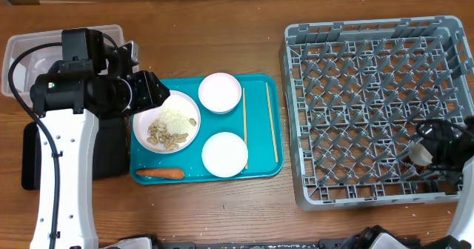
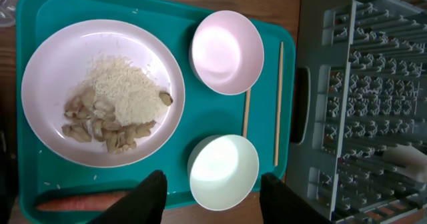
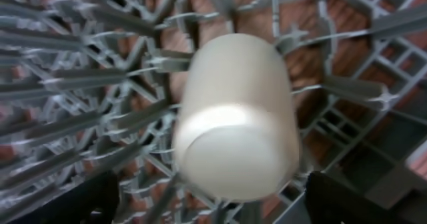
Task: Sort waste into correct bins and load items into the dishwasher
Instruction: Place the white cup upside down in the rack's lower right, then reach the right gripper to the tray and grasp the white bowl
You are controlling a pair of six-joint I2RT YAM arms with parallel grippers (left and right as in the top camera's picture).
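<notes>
The round white plate on the teal serving tray holds white rice and beige nuts. Two white bowls sit to its right, with two chopsticks beyond them. The orange carrot lies at the tray's front edge. My left gripper is open and empty, above the plate's left side. My right gripper is open inside the grey dish rack, around a smooth white cup-like object lying on the lattice. Paper ball and red wrapper are out of view.
The teal serving tray sits left of the rack. The clear tub is at the far left back, partly hidden by my left arm. The black tray lies in front of it, under the arm.
</notes>
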